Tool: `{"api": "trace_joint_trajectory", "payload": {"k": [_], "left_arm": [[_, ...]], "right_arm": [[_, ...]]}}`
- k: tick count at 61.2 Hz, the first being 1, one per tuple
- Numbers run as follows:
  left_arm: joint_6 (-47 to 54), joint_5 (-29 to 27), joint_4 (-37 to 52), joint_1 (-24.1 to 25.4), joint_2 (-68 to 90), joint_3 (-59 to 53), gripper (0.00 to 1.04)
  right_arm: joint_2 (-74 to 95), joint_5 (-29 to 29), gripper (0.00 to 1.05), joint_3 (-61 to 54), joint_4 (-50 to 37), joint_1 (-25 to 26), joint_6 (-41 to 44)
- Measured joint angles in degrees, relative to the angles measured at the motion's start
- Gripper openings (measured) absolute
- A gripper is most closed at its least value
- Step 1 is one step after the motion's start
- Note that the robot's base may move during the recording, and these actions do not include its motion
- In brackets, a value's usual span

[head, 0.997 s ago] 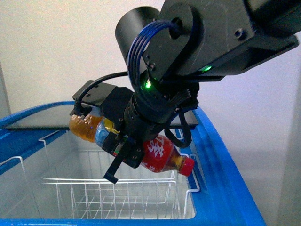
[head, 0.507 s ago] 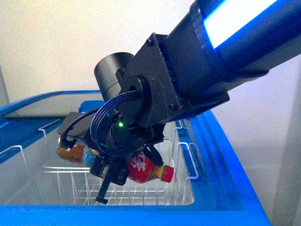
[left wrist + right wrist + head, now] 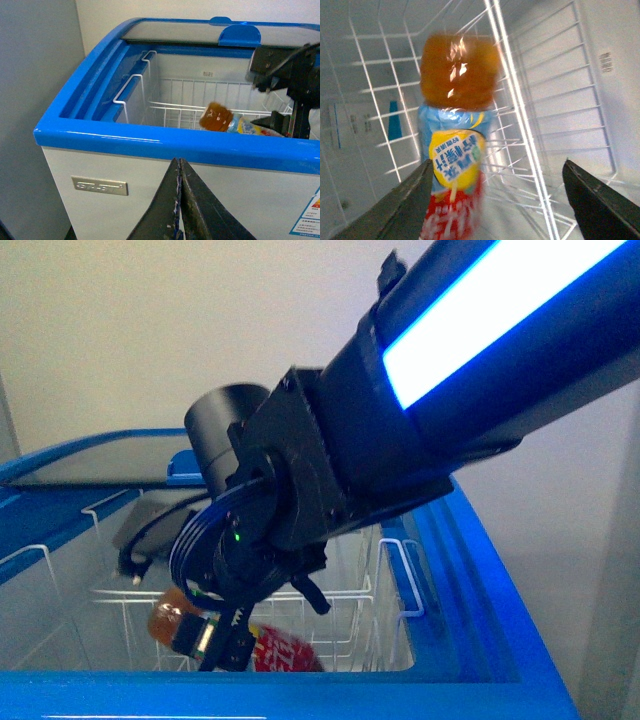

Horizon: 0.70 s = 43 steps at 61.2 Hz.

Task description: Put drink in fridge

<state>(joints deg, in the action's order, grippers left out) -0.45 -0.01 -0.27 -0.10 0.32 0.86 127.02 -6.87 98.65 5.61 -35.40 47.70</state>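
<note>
Pale wall fills the top and right of the front view, and below it the white fridge (image 3: 480, 580) with its blue rim takes up the lower half of the frame. From the upper right a black arm with a bright white-blue strip reaches down into the open fridge toward the lower middle. Its right gripper (image 3: 225, 635) sits low inside, partly hidden behind the near rim, with the drink (image 3: 175, 618) beside it: the amber end shows at lower left of the arm and the red label at lower centre. A white wire basket (image 3: 340, 600) hangs inside behind them, and the glass lid (image 3: 100, 468) lies slid back at upper left.

Seen from the left wrist, grey wall stands at the left and the fridge fills the middle. The drink (image 3: 222, 118) lies nearly on its side just over the near rim at centre right, amber end pointing left, next to the black right gripper (image 3: 285, 122). The left gripper (image 3: 179, 205) rises at bottom centre with its two dark fingers pressed together on nothing.

From the right wrist, white wire bars and fridge walls fill the blurred frame. The drink (image 3: 457, 130) stands left of centre, touching the lower-left finger (image 3: 402, 205); the other finger at lower right is well clear of it, so the right gripper (image 3: 495, 200) is wide apart and not clamped.
</note>
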Motion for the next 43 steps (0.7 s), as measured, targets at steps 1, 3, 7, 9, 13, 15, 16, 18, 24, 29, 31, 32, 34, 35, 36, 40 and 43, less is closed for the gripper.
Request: {"api": "trace_joint_trajectory", "payload": {"k": [1,3,7,9,13,15,16,18,24,29,31,32,34,35,36,40,43], "left_arm": [[0.02,0.0,0.0,0.0,0.0,0.0,0.03],[0.0,0.0,0.0,0.0,0.0,0.0,0.03],[0.02,0.0,0.0,0.0,0.0,0.02,0.03],[0.0,0.0,0.0,0.0,0.0,0.0,0.03],[0.0,0.0,0.0,0.0,0.0,0.0,0.03],[0.0,0.0,0.0,0.0,0.0,0.0,0.03],[0.02,0.0,0.0,0.0,0.0,0.0,0.03],[0.0,0.0,0.0,0.0,0.0,0.0,0.03],[0.0,0.0,0.0,0.0,0.0,0.0,0.03],[0.0,0.0,0.0,0.0,0.0,0.02,0.03],[0.0,0.0,0.0,0.0,0.0,0.02,0.03],[0.0,0.0,0.0,0.0,0.0,0.02,0.03],[0.0,0.0,0.0,0.0,0.0,0.0,0.03],[0.0,0.0,0.0,0.0,0.0,0.0,0.03],[0.02,0.0,0.0,0.0,0.0,0.0,0.03],[0.02,0.0,0.0,0.0,0.0,0.0,0.03],[0.0,0.0,0.0,0.0,0.0,0.0,0.03]], "right_arm": [[-0.61,0.39,0.83,0.02,-0.24,0.09,-0.61],[-1.79,0.68,0.88,0.09,-0.72,0.28,-1.88],[-5.11,0.74,0.98,0.17,-1.95,0.92,-5.53],[-7.3,0.66,0.98,0.17,-2.47,1.46,-8.02],[-12.52,-0.42,0.97,0.17,-2.84,3.56,-14.86],[-15.43,-1.73,0.97,0.15,-3.02,5.29,-19.3],[-16.65,-2.34,0.97,0.09,-3.02,6.05,-21.35],[-19.23,-3.45,0.97,-0.44,-3.04,7.76,-25.68],[-28.17,-9.84,0.97,-5.01,-2.32,13.16,-37.81],[-34.84,-14.08,0.97,-9.94,-1.33,16.5,-43.54],[-38.95,-15.08,0.97,-13.25,0.24,18.34,-46.66],[-41.07,-15.47,0.97,-15.08,0.83,19.19,-47.93],[-44.24,-16.04,0.97,-18.05,0.87,20.26,-49.09],[-46.4,-16.09,0.97,-20.04,0.9,21.0,-50.16],[-47.47,-16.06,0.97,-21.05,0.92,21.35,-50.69],[-54.31,-17.66,0.97,-27.45,1.38,22.73,-52.5],[-62.79,-20.79,0.97,-35.1,1.97,23.02,-52.76]]}}
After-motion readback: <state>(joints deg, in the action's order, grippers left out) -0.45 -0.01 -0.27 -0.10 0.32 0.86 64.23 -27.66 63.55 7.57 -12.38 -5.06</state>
